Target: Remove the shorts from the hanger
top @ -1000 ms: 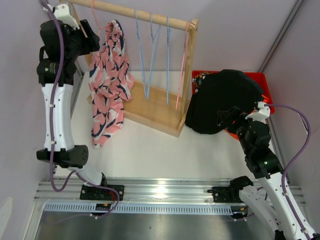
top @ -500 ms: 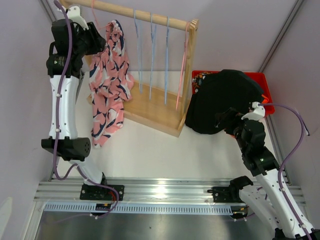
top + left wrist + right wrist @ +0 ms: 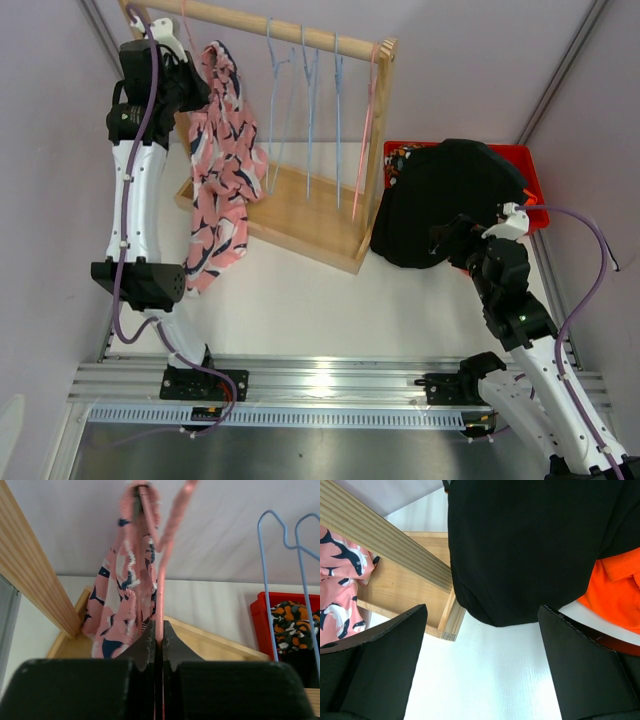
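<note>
Left wrist view: the left gripper point(image 3: 158, 630) is pinched shut on the pink hanger point(image 3: 172, 520), the soft, light shorts point(image 3: 125, 595) draped just beyond-left of its fingertips, likely best grasped by bunched cloth; the right gripper point(image 3: 481, 612) gapes empty.

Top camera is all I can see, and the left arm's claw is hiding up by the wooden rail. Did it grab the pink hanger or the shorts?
Observer: The hanger. In the left wrist view the left gripper is shut on the pink hanger, pinching its thin wire. The shorts hang beyond it, outside the fingers.
Operator: Is the other claw holding the black thing?
Observer: No. The right wrist view shows the right gripper wide open with nothing between its fingers. It is only facing the black cloth.
</note>
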Action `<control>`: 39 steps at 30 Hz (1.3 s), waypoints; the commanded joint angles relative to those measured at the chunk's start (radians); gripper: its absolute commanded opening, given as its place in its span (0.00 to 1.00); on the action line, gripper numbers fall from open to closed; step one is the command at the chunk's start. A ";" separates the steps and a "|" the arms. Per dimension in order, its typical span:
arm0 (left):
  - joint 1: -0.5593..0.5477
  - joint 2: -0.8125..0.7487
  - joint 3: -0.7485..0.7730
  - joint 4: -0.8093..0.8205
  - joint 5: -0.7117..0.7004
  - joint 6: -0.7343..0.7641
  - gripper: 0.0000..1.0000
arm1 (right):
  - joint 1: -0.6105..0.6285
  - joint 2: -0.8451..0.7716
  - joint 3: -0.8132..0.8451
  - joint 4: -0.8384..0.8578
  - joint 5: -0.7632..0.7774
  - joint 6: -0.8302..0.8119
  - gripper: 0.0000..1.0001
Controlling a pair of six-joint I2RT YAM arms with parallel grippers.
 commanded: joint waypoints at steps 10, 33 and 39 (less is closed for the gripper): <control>-0.025 -0.101 0.109 0.021 -0.022 -0.007 0.00 | 0.018 -0.020 0.015 0.078 -0.071 -0.003 0.99; -0.200 -0.524 -0.391 0.160 -0.084 -0.043 0.00 | 1.015 0.792 0.960 0.262 0.188 -0.465 0.99; -0.202 -0.546 -0.404 0.139 -0.069 -0.034 0.00 | 1.126 1.116 1.235 0.223 0.263 -0.507 0.99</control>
